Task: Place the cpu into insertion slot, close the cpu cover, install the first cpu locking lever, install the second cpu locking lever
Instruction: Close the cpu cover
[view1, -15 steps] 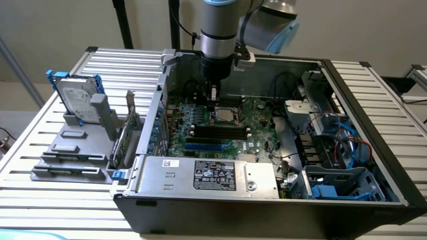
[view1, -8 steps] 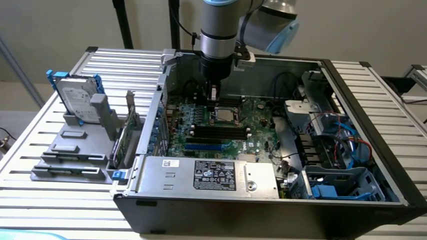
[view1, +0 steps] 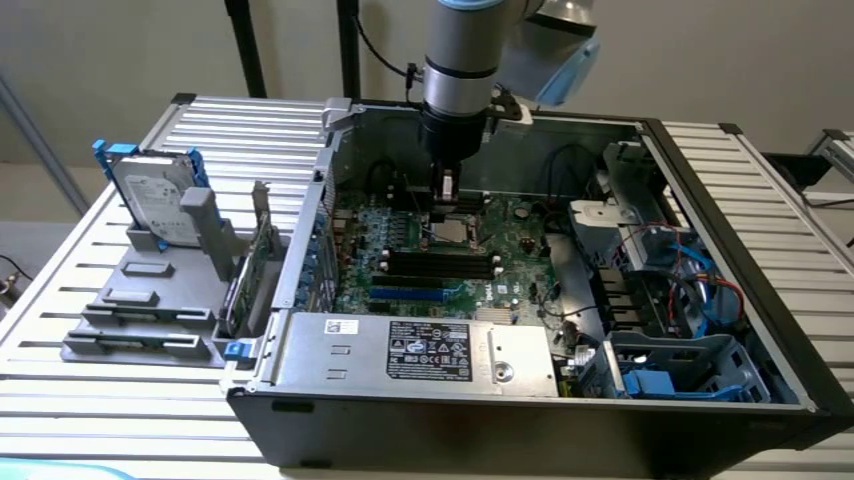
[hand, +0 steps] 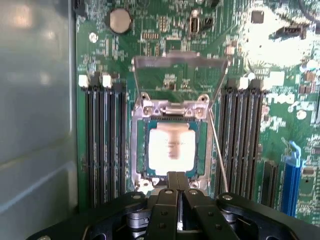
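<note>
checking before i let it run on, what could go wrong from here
1. The cover stands open with the cpu lying bare in the slot. The shut gripper, close over the slot's edge, could knock the cpu askew.
2. A thin lever stands free beside the slot. The cover might catch on it when swung down.

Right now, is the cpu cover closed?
No, the cover stands hinged up, leaving the cpu bare.
</note>
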